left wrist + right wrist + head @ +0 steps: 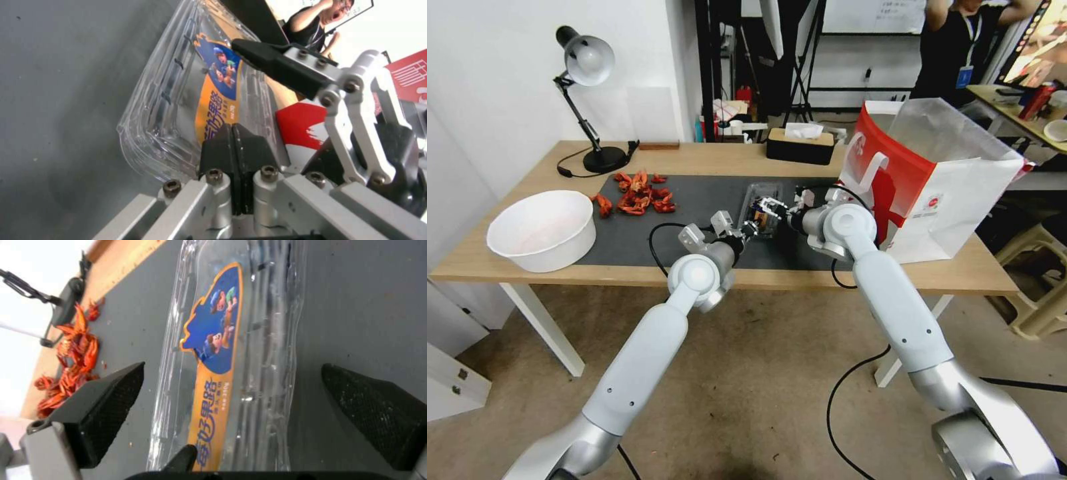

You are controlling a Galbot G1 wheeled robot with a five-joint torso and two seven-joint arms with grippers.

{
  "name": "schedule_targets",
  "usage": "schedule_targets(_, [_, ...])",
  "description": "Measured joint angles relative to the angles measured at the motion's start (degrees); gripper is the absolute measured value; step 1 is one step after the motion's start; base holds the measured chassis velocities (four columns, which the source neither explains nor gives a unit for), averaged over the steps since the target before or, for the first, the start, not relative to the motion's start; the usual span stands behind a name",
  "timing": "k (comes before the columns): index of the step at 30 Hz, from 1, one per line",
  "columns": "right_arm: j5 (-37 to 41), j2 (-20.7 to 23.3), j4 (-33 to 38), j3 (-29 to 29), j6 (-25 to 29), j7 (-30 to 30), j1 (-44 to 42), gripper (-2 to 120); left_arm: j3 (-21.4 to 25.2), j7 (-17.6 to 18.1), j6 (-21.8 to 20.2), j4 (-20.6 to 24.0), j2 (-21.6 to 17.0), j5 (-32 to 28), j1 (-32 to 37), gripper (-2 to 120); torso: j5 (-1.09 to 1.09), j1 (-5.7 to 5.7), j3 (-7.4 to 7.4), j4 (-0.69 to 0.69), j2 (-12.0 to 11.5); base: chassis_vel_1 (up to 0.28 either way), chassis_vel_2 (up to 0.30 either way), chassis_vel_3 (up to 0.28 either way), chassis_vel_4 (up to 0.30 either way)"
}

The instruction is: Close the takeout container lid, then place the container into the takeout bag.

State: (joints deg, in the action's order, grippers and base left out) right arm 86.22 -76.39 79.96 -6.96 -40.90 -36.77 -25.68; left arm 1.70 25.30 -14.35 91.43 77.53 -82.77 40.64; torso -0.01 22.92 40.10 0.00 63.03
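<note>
The takeout container [758, 199] lies flat on the dark mat, a clear clamshell whose lid [213, 350] faces up with a blue and orange label. My left gripper [232, 133] is shut, its pads together at the container's near end [749, 229]; I cannot tell whether they pinch the rim. My right gripper [233, 366] hovers open over the container, one finger on each side of it [775, 211]. One of its fingers [276, 63] reaches above the label. The red-and-white takeout bag [920, 180] stands open just right of the right arm.
A big white bowl [540, 230] sits at the table's left front. Red crayfish shells [637, 193] lie on the mat's far left, and a desk lamp [590, 100] and a tissue box [800, 145] stand at the back. A black cable [657, 250] loops near the front edge.
</note>
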Motion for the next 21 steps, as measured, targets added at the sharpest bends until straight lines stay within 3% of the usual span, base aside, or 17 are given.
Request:
schedule_targets(5, [0.5, -0.4, -0.7, 0.2, -0.9, -0.7, 0.6, 87, 0.0, 0.0, 0.1, 0.0, -0.1, 0.0, 0.0, 0, 0.0, 0.0, 0.0, 0.0, 0.0, 0.0, 0.0, 0.0, 0.0])
schedule_targets(7, [0.4, -0.4, -0.7, 0.4, -1.0, -0.6, 0.6, 75, 0.1, 0.0, 0.2, 0.3, -0.1, 0.0, 0.2, 0, 0.0, 0.0, 0.0, 0.0, 0.0, 0.0, 0.0, 0.0, 0.0])
schedule_targets(21, [0.6, 0.4, -0.2, 0.1, -1.1, -1.0, -0.4, 28, 0.6, 0.2, 0.6, 1.3, -0.2, 0.0, 1.3, 0, 0.02, 0.0, 0.0, 0.0, 0.0, 0.0, 0.0, 0.0, 0.0])
